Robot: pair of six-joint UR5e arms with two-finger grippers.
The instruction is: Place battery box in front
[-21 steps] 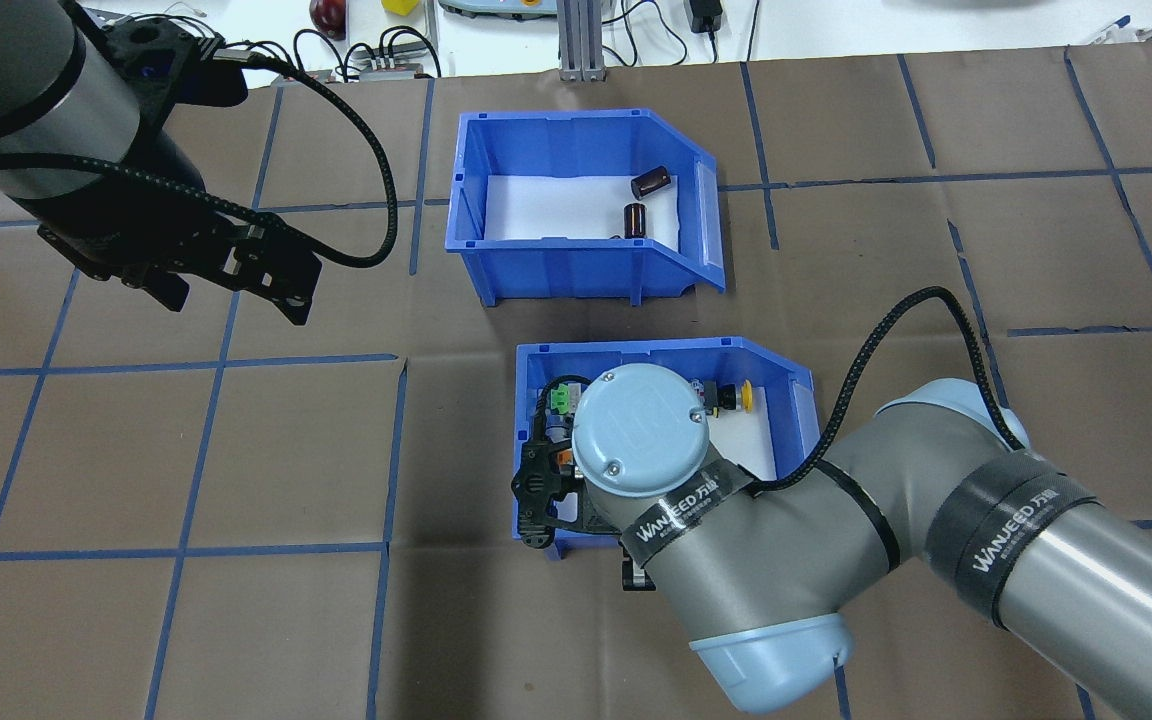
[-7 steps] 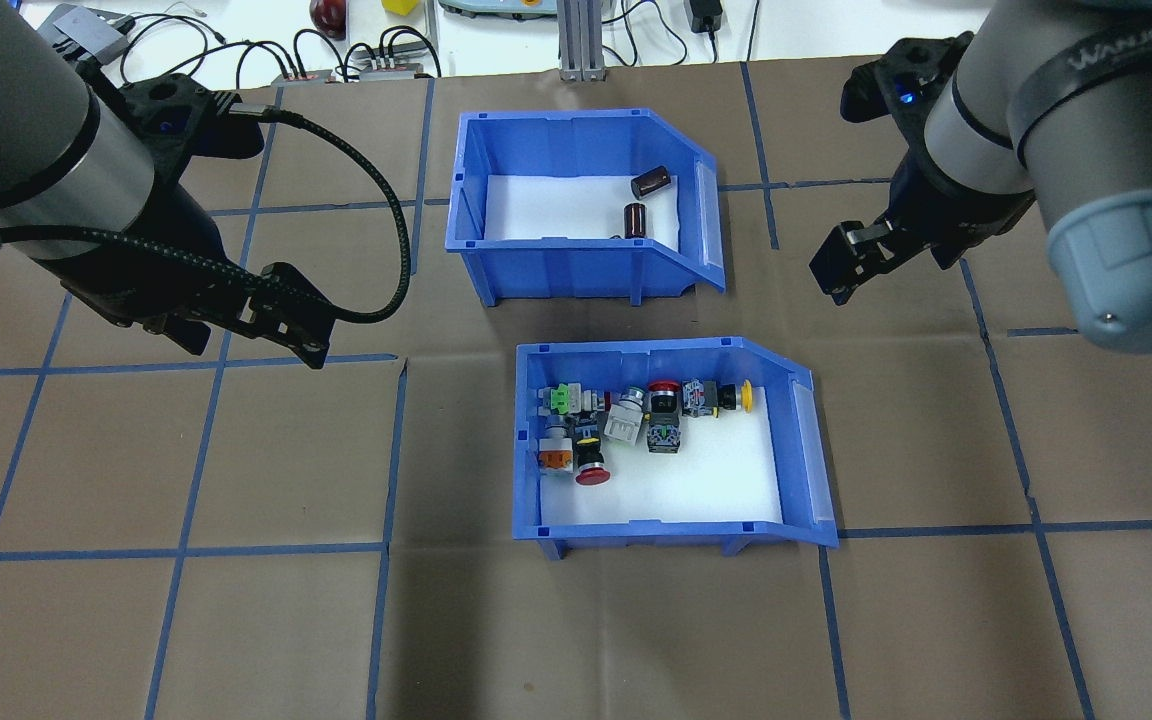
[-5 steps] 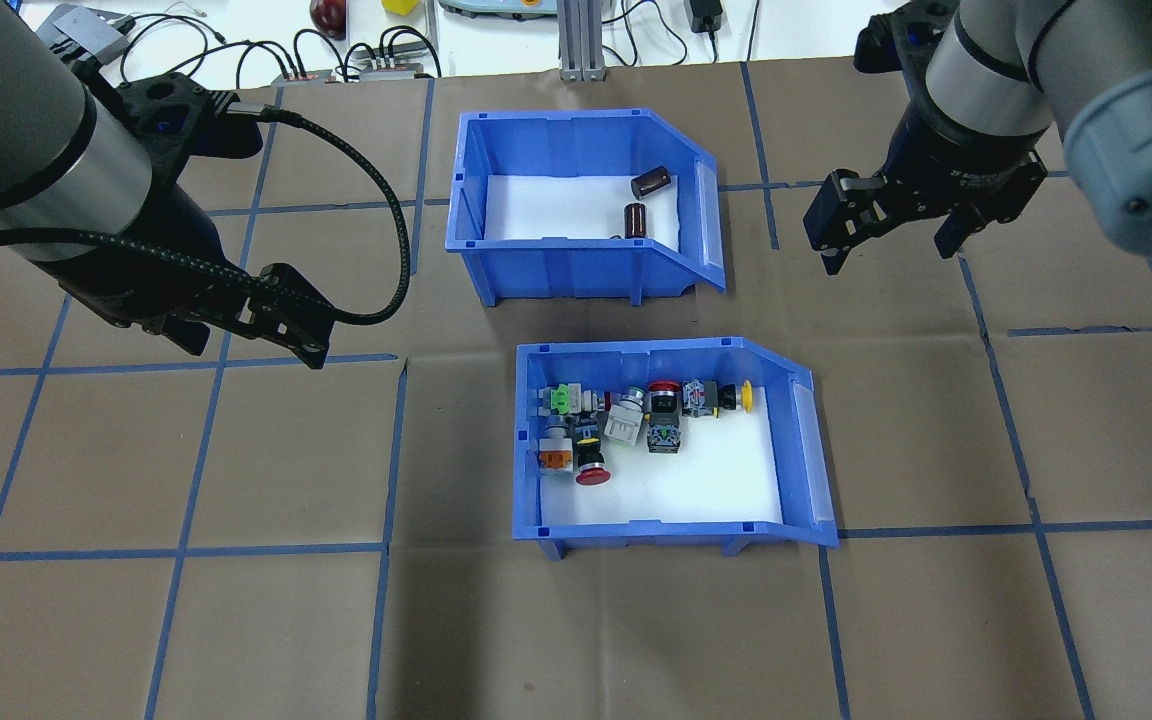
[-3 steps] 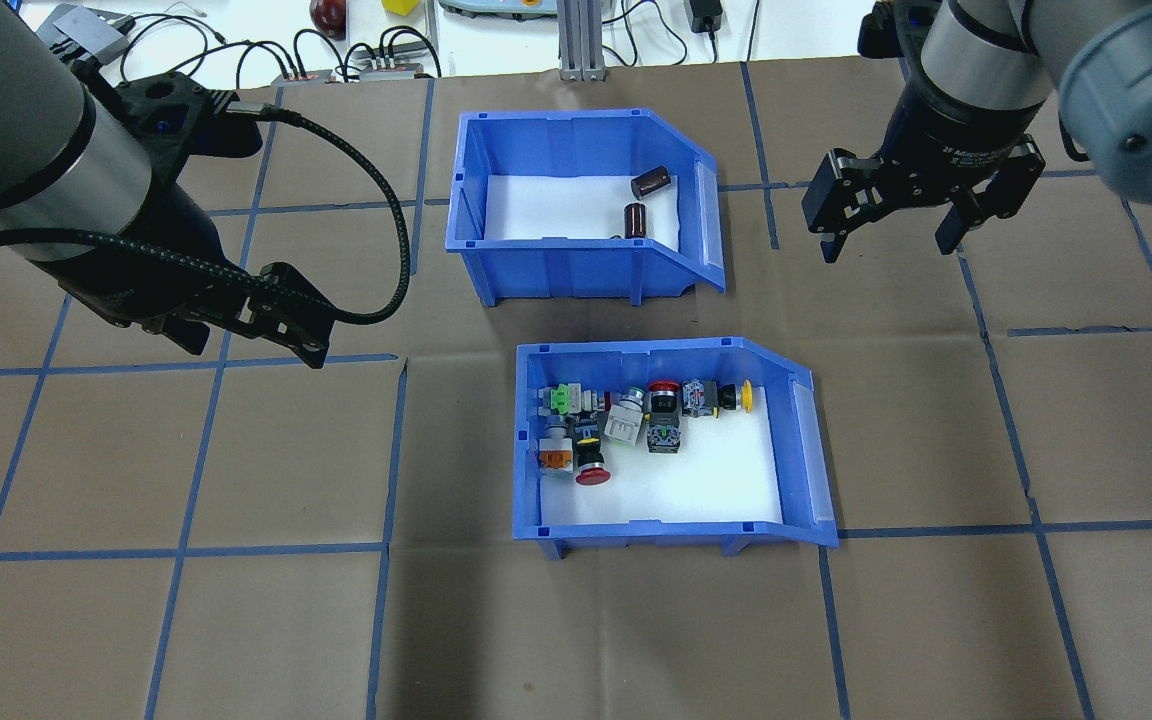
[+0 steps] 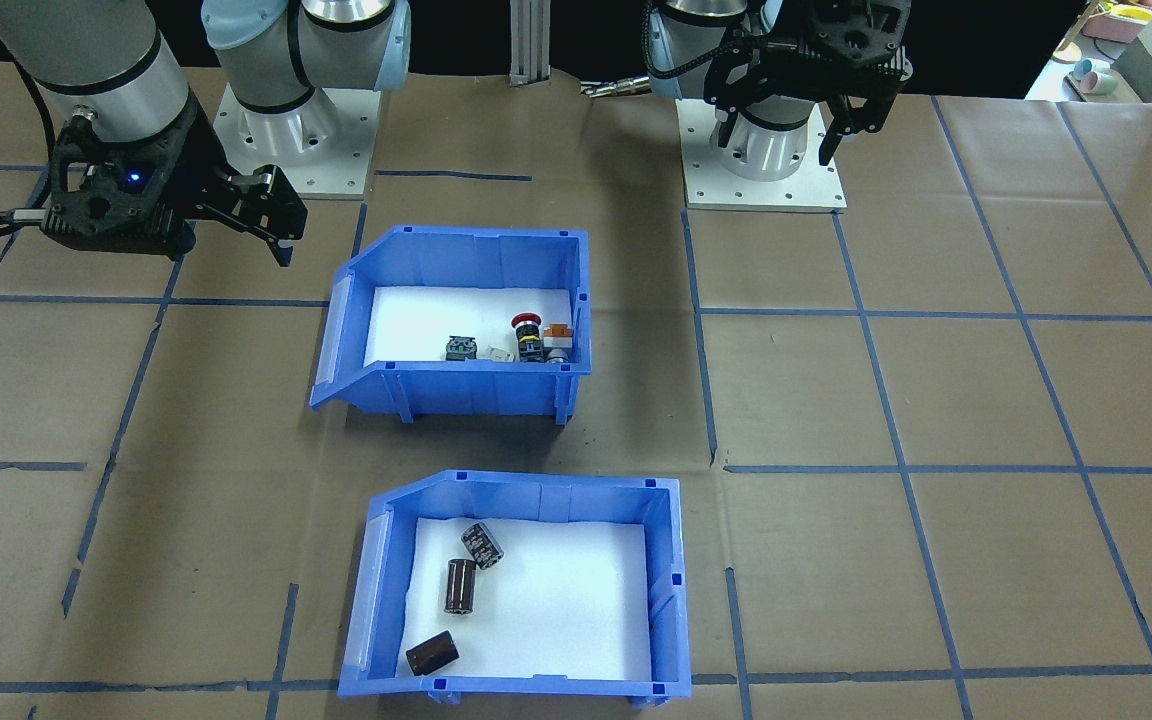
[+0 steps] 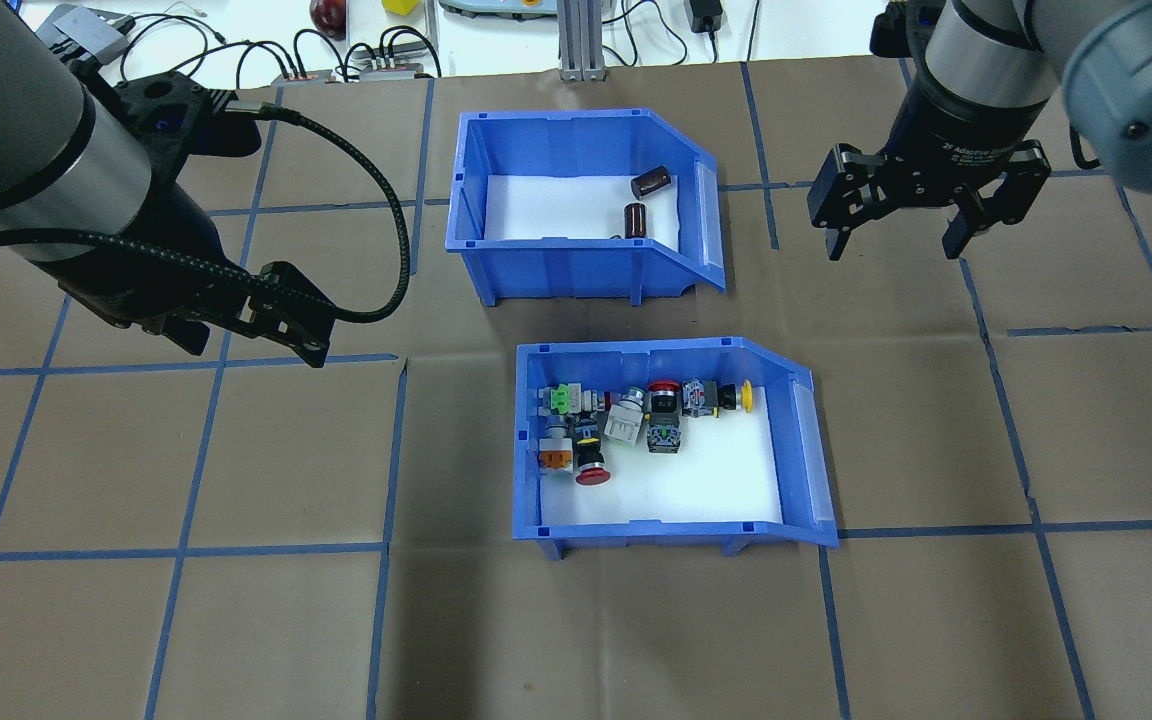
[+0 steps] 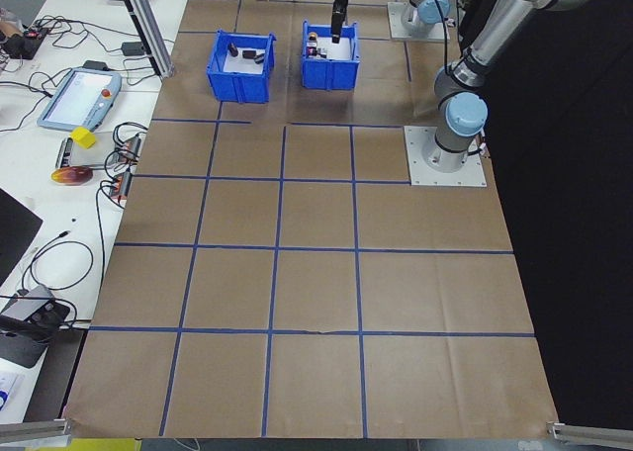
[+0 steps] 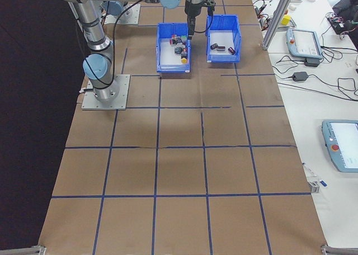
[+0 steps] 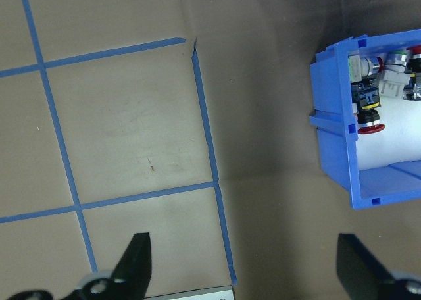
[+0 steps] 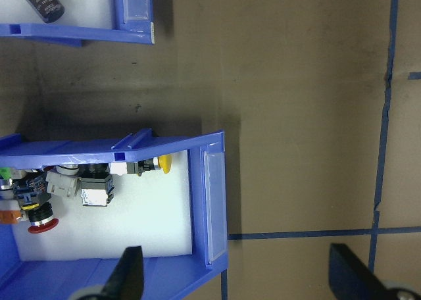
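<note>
Two blue bins on the paper, both grippers empty and raised

Two blue bins sit on the brown-papered table (image 6: 186, 620), one behind the other. The battery box (image 6: 576, 275) is the one farther from the robot's base; in the overhead view it lies toward the top, in the front-facing view toward the bottom (image 5: 666, 590). Its long axis runs across the table, left to right, and its sloped cut-away side faces the robot's right. On its white foam liner lie three dark cylindrical cells (image 5: 461, 585), clustered toward the cut-away end; the overhead view shows only two of them (image 6: 650, 182).

The switch bin (image 6: 671, 535) stands nearer the robot, apart from the battery box with a strip of bare paper between them and shifted slightly to the robot's right. Its cut-away side also faces right. Coloured push-button switches (image 6: 636, 415) crowd its far-left part.

The right gripper (image 6: 898, 238) hangs above the table to the right of the battery box, clear of its cut-away end, fingers spread wide with nothing between them. The left gripper (image 6: 254, 345) hangs to the left of both bins, well apart from the battery box, jaws likewise wide apart and empty, with only taped paper and a corner of the switch bin (image 9: 355, 175) below it in its wrist view.
</note>
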